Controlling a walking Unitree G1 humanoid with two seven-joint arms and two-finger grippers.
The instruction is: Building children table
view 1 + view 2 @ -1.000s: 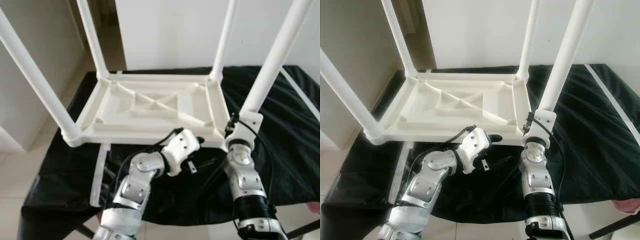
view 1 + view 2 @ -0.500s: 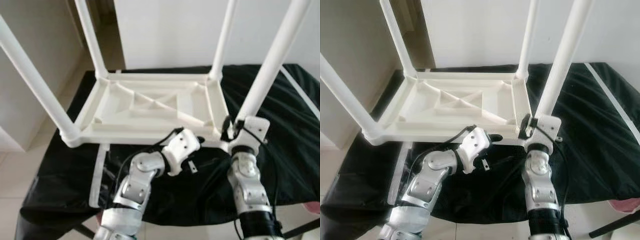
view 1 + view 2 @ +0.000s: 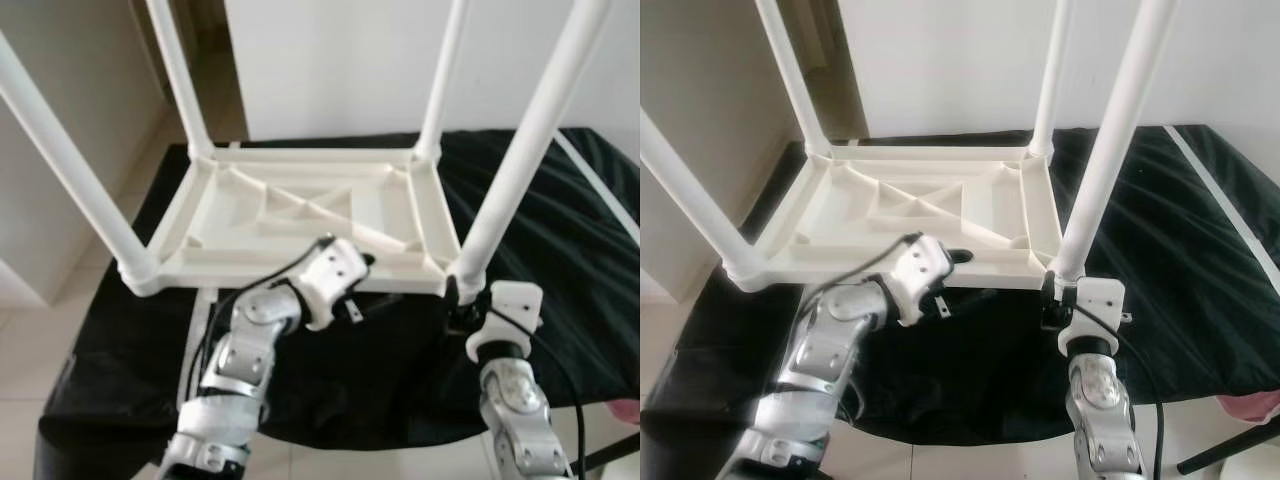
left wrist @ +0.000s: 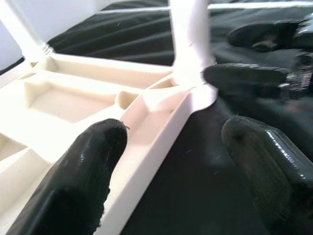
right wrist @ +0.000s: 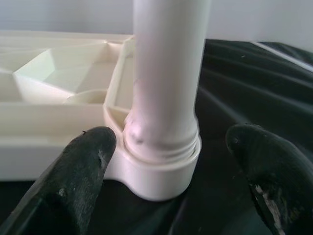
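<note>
Head views: an upside-down white children's table (image 3: 300,215) is lying on a black cloth (image 3: 560,260), its four legs pointing straight up.

Left wrist view: the left gripper (image 4: 171,161) is gaping wide over the near rim.

Right wrist view: the right gripper (image 5: 171,156) is spread wide around the near-right leg (image 5: 166,73), not touching; it has let go of it and is backing away, so moving off comes next.

Four legs (image 3: 520,165) cut off by top edge, cloth (image 3: 1200,240) cropped at right, pink object (image 3: 1252,408) at edge unidentifiable
</note>
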